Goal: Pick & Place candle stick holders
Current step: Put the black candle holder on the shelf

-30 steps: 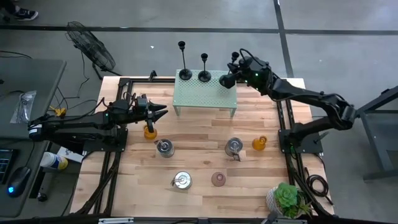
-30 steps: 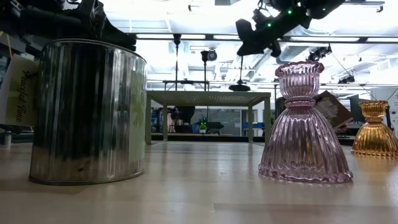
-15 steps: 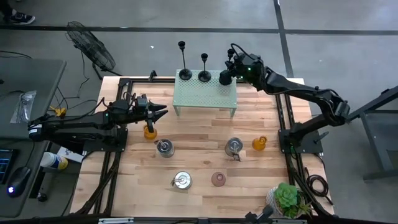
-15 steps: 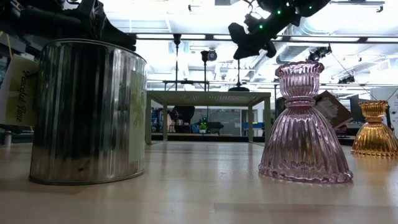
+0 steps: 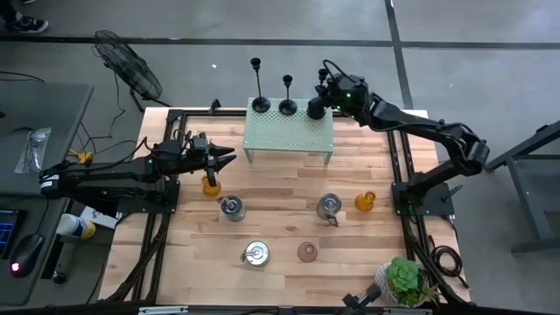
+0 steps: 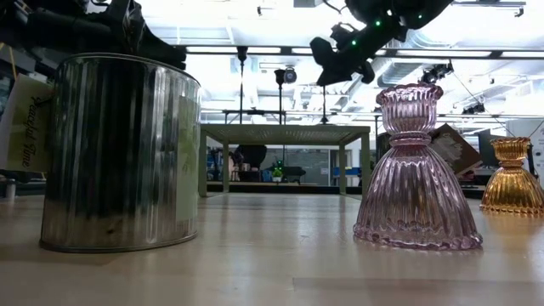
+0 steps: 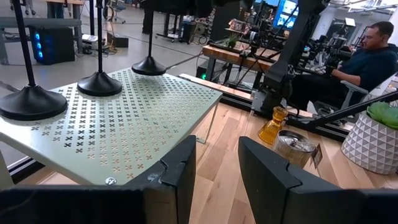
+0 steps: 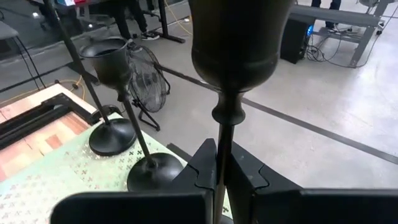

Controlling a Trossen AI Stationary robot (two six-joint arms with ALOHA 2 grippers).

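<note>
Carried leftward over the shelf (image 5: pixel 289 133), a rigid, top-heavy candlestick (image 8: pixel 239 46) is pinched at its thin stem by the closed right claw (image 8: pixel 221 177); left claw (image 7: pixel 214 168) idles part-open, empty

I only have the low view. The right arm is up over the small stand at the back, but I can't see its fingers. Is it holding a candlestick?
Observer: Yes. The right wrist view shows the right gripper shut on the stem of the third candlestick, just below its cup.
Operator: Is its base down?
Observer: In the left wrist view, it looks seated on the far corner of the green stand, though I can't confirm contact.
Operator: And the left arm?
Observer: In the high view, the left gripper waits left of the stand, near an orange glass holder, open and empty.
</note>
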